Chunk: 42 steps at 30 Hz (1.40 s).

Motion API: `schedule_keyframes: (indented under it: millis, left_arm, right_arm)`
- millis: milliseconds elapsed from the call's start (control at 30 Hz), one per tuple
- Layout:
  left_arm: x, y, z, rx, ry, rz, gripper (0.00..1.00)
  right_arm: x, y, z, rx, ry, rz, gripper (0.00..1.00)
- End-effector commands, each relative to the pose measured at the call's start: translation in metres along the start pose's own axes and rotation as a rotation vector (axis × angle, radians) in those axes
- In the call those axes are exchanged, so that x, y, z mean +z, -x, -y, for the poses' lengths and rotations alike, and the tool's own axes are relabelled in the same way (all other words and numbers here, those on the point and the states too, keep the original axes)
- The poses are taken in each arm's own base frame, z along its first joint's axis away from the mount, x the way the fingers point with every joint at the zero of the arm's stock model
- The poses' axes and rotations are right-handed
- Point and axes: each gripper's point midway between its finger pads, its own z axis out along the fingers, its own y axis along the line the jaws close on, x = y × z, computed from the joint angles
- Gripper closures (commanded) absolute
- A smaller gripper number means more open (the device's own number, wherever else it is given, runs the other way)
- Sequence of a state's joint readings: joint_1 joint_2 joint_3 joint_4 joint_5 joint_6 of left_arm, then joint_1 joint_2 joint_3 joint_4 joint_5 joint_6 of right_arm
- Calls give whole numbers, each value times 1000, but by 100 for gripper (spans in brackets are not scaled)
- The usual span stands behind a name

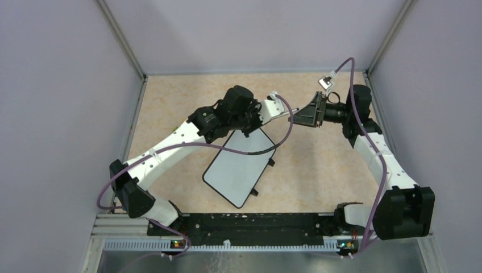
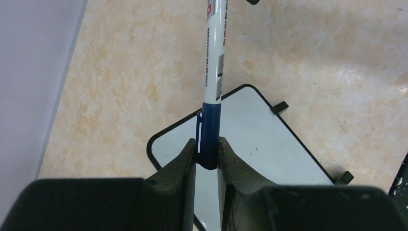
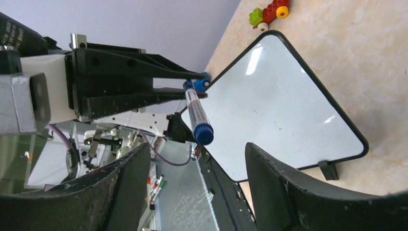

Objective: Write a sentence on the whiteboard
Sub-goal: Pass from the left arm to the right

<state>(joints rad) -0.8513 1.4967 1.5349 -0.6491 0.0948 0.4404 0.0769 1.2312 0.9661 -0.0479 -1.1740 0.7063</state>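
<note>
Whiteboard (image 1: 239,165): lies flat and askew on the bench (image 1: 170,96), face blank. Probably light, stiff and slick, likely to skid, so steady it by its black frame.
Left jaws: clamped on the marker's (image 2: 215,57) dark-blue end, over the board's far corner.
Right jaws: spread wide, empty, facing the marker's free end.
Views: only the right wrist shows toy bricks (image 3: 269,12) beyond the board; both wrists show the clamp up close.
</note>
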Motion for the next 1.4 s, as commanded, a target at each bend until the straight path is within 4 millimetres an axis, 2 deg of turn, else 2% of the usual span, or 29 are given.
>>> schedule_keyframes:
  millis: [0,400,500,867,1033,1367]
  left_arm:
    - [-9,23,0,8,-17,93,97]
    - [-7,21,18,137,-55,96,99]
    - [-9,22,20,161,-54,101,98]
    - [-8,25,25,216,-61,106,98]
    - [-7,19,25,238,-57,93,99]
    - [-8,11,19,269,-20,70,99]
  right_arm:
    - [1,8,-33,-78,80,36,31]
    - [19,-12,-24,-71,33,-31,41]
    - [24,-20,-24,-87,30,-51,49]
    - [29,-29,-24,-100,32,-78,64]
    - [28,-31,-26,-107,40,-88,60]
    - [29,-36,-29,-101,66,-100,59]
